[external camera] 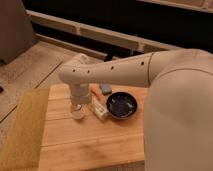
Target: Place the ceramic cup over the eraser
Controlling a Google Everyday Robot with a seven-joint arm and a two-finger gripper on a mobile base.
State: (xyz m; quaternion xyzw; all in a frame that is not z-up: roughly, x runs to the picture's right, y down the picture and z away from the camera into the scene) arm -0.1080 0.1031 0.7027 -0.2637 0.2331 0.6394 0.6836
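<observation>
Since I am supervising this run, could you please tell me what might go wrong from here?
The gripper hangs right over the small whitish ceramic cup; a slightly off descent could tip it. The white rectangular block, seemingly the eraser, lies close to the shallow black bowl, so lowering the cup there might hit the bowl's rim. The block looks longer than the cup's mouth: cover may be partial.

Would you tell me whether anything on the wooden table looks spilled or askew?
Nothing stands out: the small whitish ceramic cup sits upright under the gripper, and the shallow black bowl nearby looks intact.
</observation>
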